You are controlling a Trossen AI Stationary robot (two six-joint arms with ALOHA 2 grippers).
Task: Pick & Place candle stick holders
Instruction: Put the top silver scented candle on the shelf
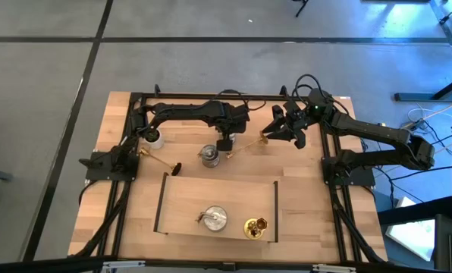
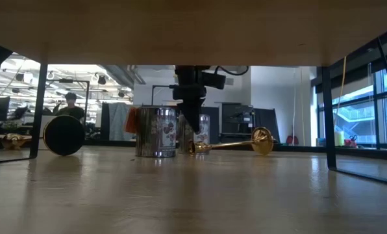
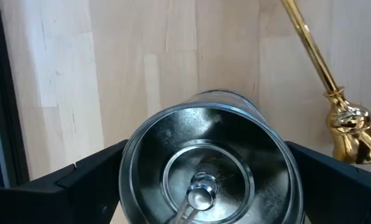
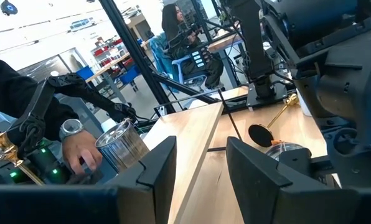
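A squat silver candle stick holder stands upright on the table, behind my left gripper in the low view. My left gripper points steeply down over it, open wide, one finger on each side of it. A second silver holder stands just left of it. A gold holder lies on its side beside them, cup end near the left gripper. Another gold holder lies at the left. My right gripper hangs level above the table's right, partly open, with nothing between its fingers.
A wooden tray on black end frames stands at the near side, with a silver holder and a gold holder on it. A pale round pot sits by the left arm's base. A person's hand shows in the right wrist view.
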